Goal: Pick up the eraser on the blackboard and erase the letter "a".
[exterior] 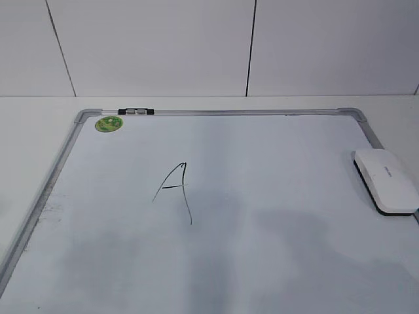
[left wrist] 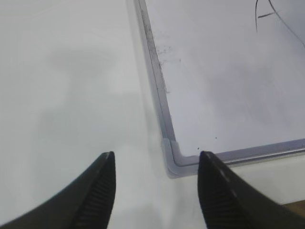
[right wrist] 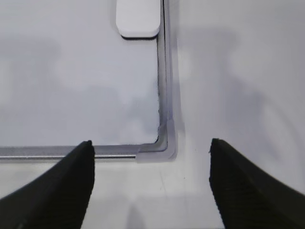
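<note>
A white bench (exterior: 39, 124) under a white panelled wall carries the blackboard (exterior: 275, 216), the eraser (exterior: 387, 180) lying at its right frame, a hand-drawn "A" (exterior: 175, 191) left of centre; both the left tool (left wrist: 155, 179) and right tool (right wrist: 151, 167) hover wide open, empty, over the near corners

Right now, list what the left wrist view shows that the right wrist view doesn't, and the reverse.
Only the left wrist view shows strokes of the marker letter, grey smudges by the frame, and the open left gripper over the board's near-left corner. Only the right wrist view shows the white eraser lying against the right frame, and the open right gripper over the near-right corner. Both show the blackboard with its silver-grey frame and the white table.
</note>
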You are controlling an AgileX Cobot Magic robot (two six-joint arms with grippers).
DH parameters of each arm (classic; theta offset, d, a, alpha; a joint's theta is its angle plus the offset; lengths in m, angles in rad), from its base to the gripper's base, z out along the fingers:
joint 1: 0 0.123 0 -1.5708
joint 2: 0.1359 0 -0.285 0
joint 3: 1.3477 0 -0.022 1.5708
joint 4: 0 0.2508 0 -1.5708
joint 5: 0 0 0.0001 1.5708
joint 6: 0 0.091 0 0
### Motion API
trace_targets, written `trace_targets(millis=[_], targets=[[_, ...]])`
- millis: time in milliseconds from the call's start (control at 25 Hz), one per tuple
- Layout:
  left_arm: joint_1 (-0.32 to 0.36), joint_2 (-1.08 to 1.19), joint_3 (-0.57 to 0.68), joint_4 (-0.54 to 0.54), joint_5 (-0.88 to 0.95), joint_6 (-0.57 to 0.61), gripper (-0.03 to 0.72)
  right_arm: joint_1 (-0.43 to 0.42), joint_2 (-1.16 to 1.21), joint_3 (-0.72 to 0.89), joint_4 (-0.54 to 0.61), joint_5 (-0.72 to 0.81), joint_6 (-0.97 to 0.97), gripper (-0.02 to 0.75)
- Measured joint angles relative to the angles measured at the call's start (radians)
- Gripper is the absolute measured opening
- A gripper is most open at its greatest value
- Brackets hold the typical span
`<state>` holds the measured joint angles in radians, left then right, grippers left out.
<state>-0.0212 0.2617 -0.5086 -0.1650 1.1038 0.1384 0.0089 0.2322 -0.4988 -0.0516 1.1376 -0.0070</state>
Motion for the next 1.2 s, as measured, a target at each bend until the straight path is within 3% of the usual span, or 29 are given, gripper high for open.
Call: trace_targets(millis=[360,1200], targets=[[0.0,-0.248,0.0,0.0,0.002,-0.001,0.395,0.0,-0.246,0.0,-0.003,0.004,0.0,0.593],[0.027,-0.251,0.0,0.0,0.004,-0.002,0.363,0.0,-0.25,0.0,-0.003,0.006,0.0,0.593]])
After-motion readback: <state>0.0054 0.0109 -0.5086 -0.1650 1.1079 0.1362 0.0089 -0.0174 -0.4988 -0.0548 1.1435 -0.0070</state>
